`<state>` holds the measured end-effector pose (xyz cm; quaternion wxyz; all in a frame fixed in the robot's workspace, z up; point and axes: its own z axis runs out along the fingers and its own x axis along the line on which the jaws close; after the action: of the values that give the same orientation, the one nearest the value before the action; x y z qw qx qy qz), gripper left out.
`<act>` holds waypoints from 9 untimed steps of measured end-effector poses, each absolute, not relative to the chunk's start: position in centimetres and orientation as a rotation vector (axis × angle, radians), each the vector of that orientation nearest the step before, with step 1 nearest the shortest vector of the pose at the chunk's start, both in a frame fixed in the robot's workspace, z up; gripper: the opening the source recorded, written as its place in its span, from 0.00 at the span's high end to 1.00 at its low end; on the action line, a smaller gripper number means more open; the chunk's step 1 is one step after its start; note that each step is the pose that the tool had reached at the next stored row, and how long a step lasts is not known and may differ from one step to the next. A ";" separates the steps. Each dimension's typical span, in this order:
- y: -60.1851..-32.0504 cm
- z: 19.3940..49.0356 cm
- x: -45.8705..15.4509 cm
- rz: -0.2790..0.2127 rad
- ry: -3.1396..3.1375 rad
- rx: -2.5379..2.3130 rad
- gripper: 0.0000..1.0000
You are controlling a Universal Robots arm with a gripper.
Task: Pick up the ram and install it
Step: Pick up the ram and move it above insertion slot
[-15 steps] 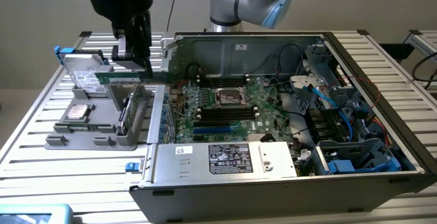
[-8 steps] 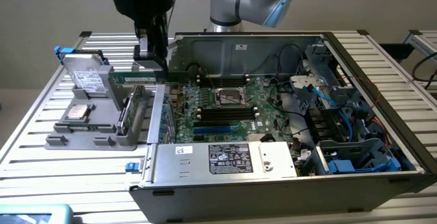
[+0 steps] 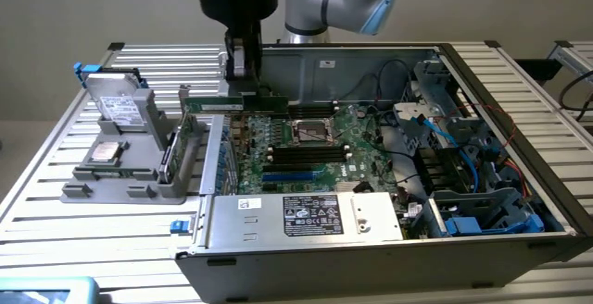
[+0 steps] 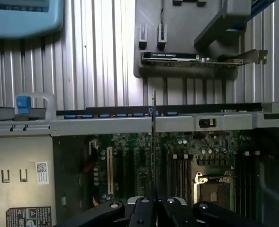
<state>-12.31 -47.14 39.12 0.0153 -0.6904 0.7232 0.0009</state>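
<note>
Nearest, the silver metal power-supply box (image 3: 306,215) sits at the front of the open dark computer case (image 3: 371,271). Beyond it lies the green motherboard (image 3: 310,141), its slots facing up. Over its side toward the exterior view's left, the jaws are clamped on the long, thin green circuit-board ram stick (image 3: 215,104), held edge-down, presumably to meet a slot.

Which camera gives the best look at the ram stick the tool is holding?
The exterior view. There the ram faces the camera broadside, a long green strip gripped by the tool above the open computer case. The wrist view catches the ram edge-on, a thin line running out from the tool.
</note>
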 end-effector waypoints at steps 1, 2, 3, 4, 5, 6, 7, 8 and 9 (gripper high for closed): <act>-47.0 39.1 -11.9 0.001 2.251 -2.149 0.88; -46.9 39.1 -11.4 -0.002 2.252 -2.150 0.88; -46.8 39.0 -11.0 -0.004 2.253 -2.151 0.88; -46.7 39.0 -10.5 -0.006 2.254 -2.152 0.88; -46.5 38.9 -10.0 -0.008 2.255 -2.153 0.88; -46.4 38.9 -9.6 -0.010 2.256 -2.154 0.88; -46.2 38.9 -9.2 -0.013 2.257 -2.155 0.88; -46.0 38.8 -8.9 -0.015 2.257 -2.156 0.88; -45.8 38.8 -8.5 -0.017 2.258 -2.156 0.88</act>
<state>-8.54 -45.77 38.82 0.0099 -0.6905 0.7232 -0.0054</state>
